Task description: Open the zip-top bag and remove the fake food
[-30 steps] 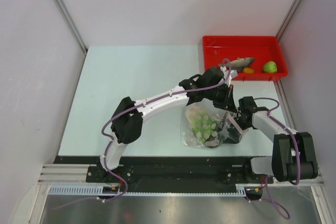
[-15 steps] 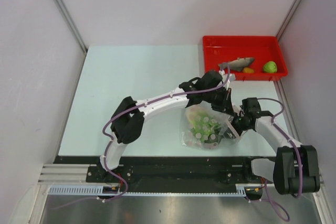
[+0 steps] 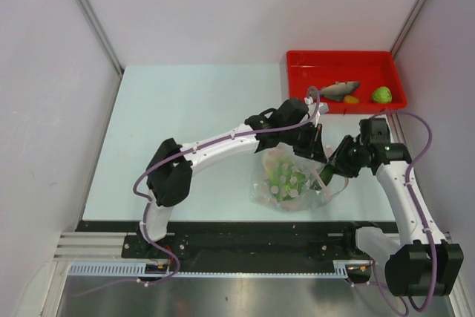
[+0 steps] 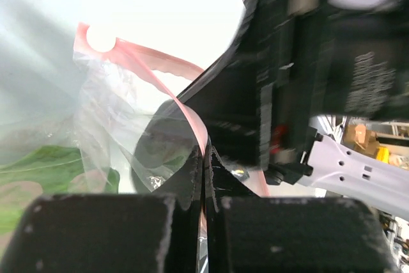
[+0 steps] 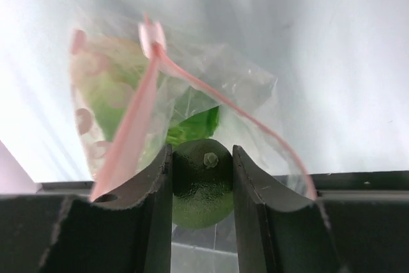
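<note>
Though unclear overhead, fruit (image 5: 201, 187) in pincer (image 5: 202, 153)

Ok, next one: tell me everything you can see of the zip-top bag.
The zip-top bag is clear, crinkly plastic with a pinkish-red zip strip, its mouth open. It lies on the table between the two arms, leafy green food inside. The jaws of the left gripper pinch one side of the strip; the right gripper, at the mouth, holds a green round fruit.
</note>
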Robot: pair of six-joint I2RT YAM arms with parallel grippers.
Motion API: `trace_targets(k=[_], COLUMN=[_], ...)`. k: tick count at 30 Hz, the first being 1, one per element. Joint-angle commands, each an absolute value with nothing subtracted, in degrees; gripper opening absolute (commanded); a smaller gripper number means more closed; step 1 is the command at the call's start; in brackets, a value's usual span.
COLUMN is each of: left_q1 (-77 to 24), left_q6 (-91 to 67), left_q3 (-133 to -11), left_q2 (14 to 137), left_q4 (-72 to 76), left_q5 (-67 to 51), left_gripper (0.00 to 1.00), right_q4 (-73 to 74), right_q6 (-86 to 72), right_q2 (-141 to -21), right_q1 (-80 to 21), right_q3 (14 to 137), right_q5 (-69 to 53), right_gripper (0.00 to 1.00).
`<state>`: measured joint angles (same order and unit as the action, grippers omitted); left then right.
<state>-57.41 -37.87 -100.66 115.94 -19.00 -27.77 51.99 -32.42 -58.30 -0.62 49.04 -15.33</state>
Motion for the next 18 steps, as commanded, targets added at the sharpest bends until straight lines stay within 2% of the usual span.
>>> trace_targets(k=[1, 9, 14, 18], left_q1=[-56.43, -55.20, -54.67, -54.32], left_q6=[-36.56, -36.65, -36.13, -36.12], left_q3=[-99.23, -98.00, -97.82, -98.08], left_q2=[110.66, 109.78, 109.95, 110.65], left_q4=[-18.20, -17.84, -18.02, -17.93], left_q5=[-27.16, -27.77, -28.30, -29.62], left_gripper=[0.00, 0.00, 0.00, 0.00], right_q4=[59.84, 64.25, 64.77, 64.86], right_q6=[-28.48, -26.81, -27.69, -27.51], right_q2=[-57.83, -59.85, -67.40, -76.88], right_q1=[-0.44, 1.14, 1.32, 1.49], right_q3=[59.56, 72.85, 83.13, 97.68], right_q5=[-9.24, -6.33, -3.08, -0.53], right_gripper=[0.00, 0.00, 0.00, 0.00])
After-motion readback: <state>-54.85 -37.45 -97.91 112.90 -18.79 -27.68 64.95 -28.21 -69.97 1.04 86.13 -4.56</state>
